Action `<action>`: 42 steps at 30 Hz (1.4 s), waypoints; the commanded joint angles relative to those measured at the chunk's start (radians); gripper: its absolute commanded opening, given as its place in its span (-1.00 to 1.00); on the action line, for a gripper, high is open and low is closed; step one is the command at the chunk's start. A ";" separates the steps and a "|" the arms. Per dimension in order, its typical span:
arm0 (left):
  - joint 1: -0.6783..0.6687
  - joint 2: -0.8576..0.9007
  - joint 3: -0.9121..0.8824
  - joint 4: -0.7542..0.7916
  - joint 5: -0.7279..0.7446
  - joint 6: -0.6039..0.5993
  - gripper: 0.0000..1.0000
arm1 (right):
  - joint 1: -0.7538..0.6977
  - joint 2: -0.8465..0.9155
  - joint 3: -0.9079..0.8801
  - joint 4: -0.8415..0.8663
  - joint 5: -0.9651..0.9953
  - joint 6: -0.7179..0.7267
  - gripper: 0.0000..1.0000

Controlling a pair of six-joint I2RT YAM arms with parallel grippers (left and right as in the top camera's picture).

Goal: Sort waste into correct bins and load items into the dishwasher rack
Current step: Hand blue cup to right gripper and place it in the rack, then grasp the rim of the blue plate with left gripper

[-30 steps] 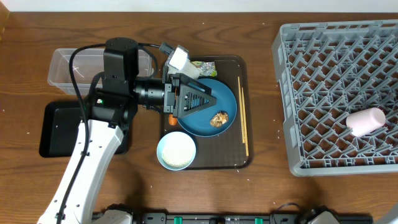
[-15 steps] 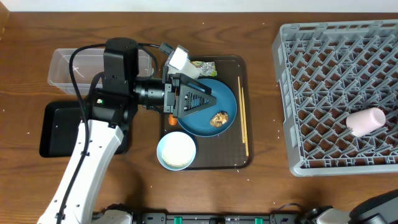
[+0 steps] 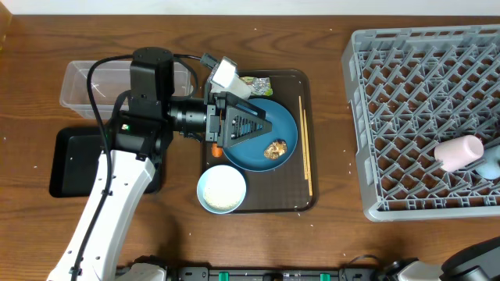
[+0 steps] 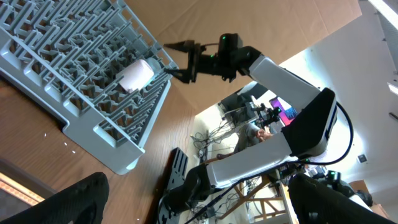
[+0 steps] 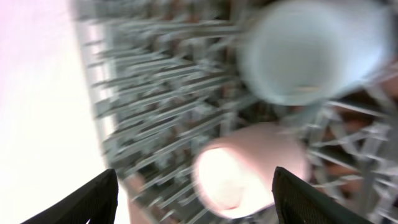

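Note:
My left gripper (image 3: 258,129) hovers open and empty over the dark-blue plate (image 3: 283,125) on the brown tray; its fingers sit wide apart in the left wrist view (image 4: 199,205). A brown food lump (image 3: 274,148) lies on the plate. The wrapper (image 3: 256,82), carrot (image 3: 214,148), white bowl (image 3: 222,190) and chopsticks (image 3: 305,156) are on the tray. The pink cup (image 3: 458,151) lies in the grey rack (image 3: 406,117), with the light-blue cup (image 3: 491,165) beside it. My right gripper (image 5: 193,199) is open above both cups (image 5: 249,174) and also shows in the left wrist view (image 4: 180,59).
The clear tub (image 3: 86,82) stands at the back left with the black tray (image 3: 70,160) in front of it, both partly under my left arm. The brown serving tray (image 3: 308,203) lies between them and the rack.
The light-blue cup has come into view at the rack's right edge beside the pink cup. My left arm has not moved.

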 commanded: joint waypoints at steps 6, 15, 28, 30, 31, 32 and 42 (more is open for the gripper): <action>0.000 -0.003 -0.002 -0.140 -0.354 0.142 0.73 | 0.200 -0.236 0.097 0.002 -0.258 -0.255 0.44; -0.083 -0.002 -0.002 -0.531 -1.177 0.170 0.55 | 0.689 -0.413 0.097 -0.173 0.203 -0.389 0.50; -0.112 0.010 -0.005 -0.612 -1.258 0.162 0.54 | 0.956 -0.379 0.097 -0.268 0.419 -0.369 0.61; -0.126 0.016 -0.006 -0.592 -1.259 0.164 0.54 | 0.956 -0.375 0.097 -0.272 0.419 -0.365 0.64; -0.135 0.019 -0.008 -0.576 -1.259 0.166 0.54 | 0.956 -0.374 0.097 -0.275 0.418 -0.361 0.64; -0.147 0.025 -0.008 -0.562 -1.259 0.166 0.54 | 0.956 -0.373 0.097 -0.278 0.415 -0.362 0.64; -0.327 0.177 -0.008 -0.420 -1.319 0.219 0.54 | 0.956 -0.368 0.097 -0.328 0.415 -0.344 0.66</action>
